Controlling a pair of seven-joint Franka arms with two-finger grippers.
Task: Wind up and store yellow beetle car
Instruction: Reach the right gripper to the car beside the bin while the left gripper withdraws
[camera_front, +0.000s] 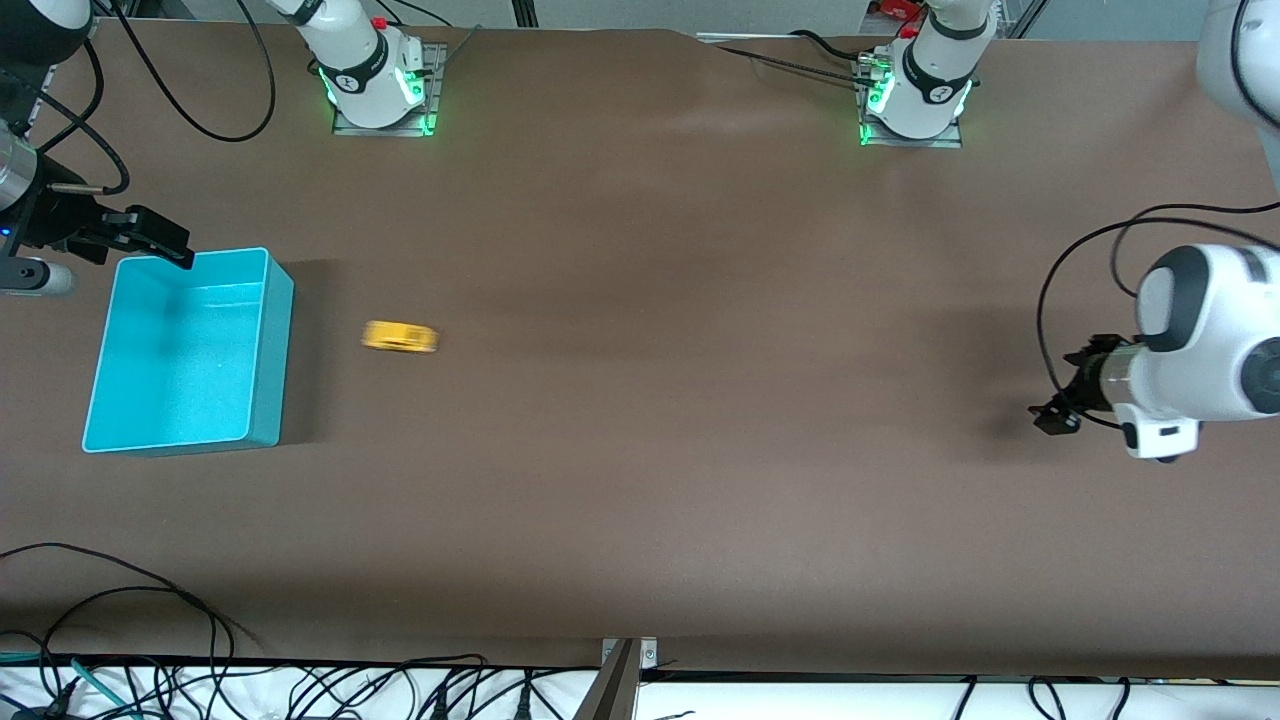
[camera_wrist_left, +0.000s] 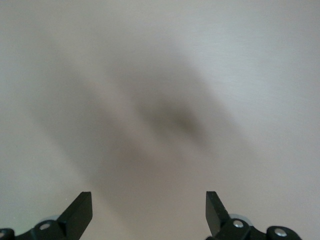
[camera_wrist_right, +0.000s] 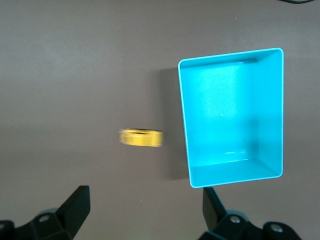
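Lying lengthwise toward bin (camera_front: 190, 350): yellow beetle car (camera_front: 400, 337)

Brown desk (camera_front: 700, 450), matte surface. Two things lie directly on it, both toward the right arm's end: a turquoise bin (camera_front: 270, 350), open-topped and rectangular, and the yellow beetle car (camera_front: 400, 337), smeared in the front view, just beside the bin and apart from it. Both arm bases (camera_front: 380, 95) are bolted along one desk edge.

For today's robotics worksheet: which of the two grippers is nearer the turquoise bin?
The right gripper, open, is high over the table beside the turquoise bin. The left gripper, also open, moves over bare table at the left arm's end.
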